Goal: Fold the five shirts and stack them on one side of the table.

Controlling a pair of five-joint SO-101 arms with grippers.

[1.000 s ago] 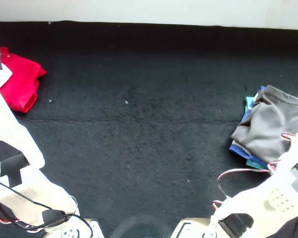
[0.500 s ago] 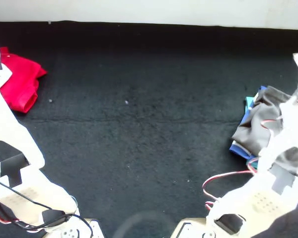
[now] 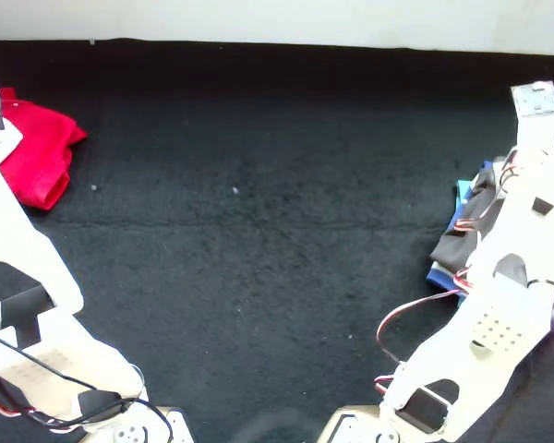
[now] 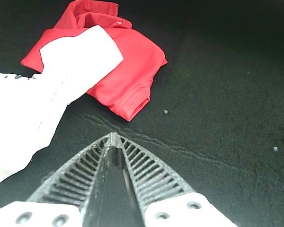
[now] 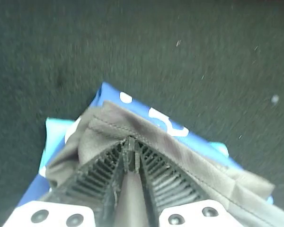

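On the table's (image 3: 258,231) right edge: grey shirt (image 3: 457,245) bunched on top of a blue shirt (image 5: 110,96) and a light-blue shirt (image 5: 57,130), all touching in one pile.
Right gripper (image 5: 130,144): closed at the grey shirt's folded edge, cloth gathered at the tip, apparently pressed, not pinched.
Left gripper (image 4: 114,142): closed on nothing, hovering over bare table near the red shirt (image 3: 37,152).
Red shirt: crumpled at the far left edge, well apart from the pile, partly under the left arm.
Step in hand: probably smoothing the grey shirt on the pile.
Next move: calls for finishing neatening it on the pile, then turning to the red shirt.
In the way: blue shirt touching underneath, likely to drag along; right arm's wires (image 3: 415,323) looping just beside the pile.
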